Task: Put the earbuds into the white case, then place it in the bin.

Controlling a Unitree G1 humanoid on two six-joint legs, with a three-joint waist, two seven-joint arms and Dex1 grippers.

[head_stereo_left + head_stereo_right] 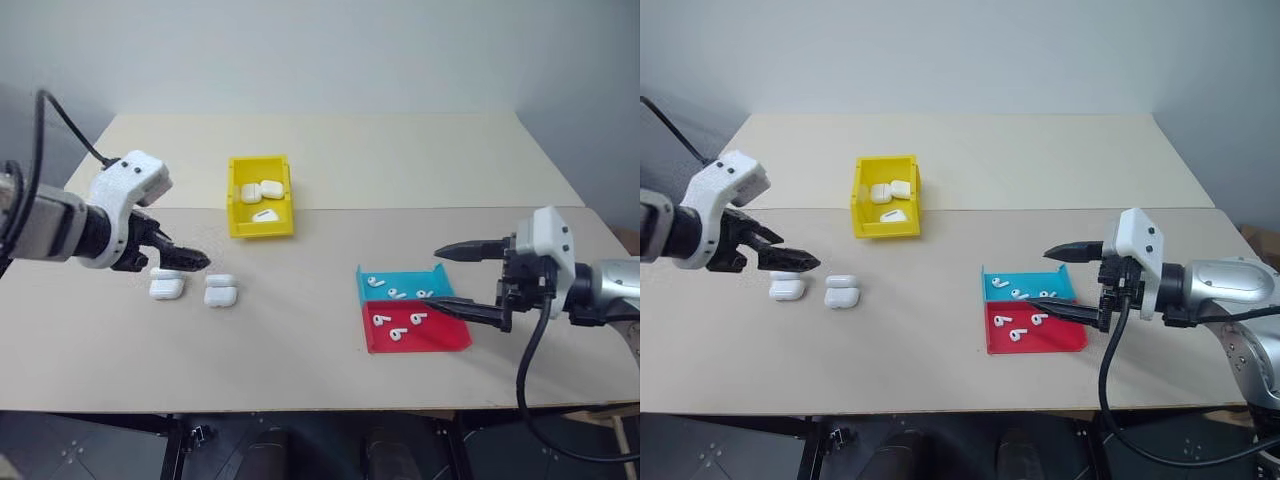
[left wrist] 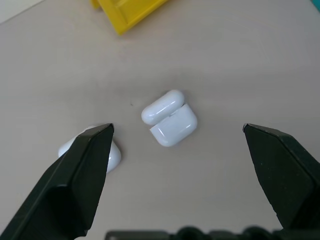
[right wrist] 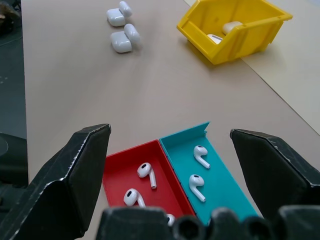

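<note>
My left gripper [image 1: 185, 258] and right gripper [image 1: 462, 281] each have two tapered black fingers on white housings, silver-grey forearms, black cables looping off, possibly two dark screws on top.

We see two white cases [image 1: 167, 286] [image 1: 220, 290] side by side on the counter's left, lids flipped open. Six earbuds [image 1: 377, 281] lie in the blue-and-red tray at right. The yellow bin [image 1: 260, 222], farther back, holds more white cases.
</note>
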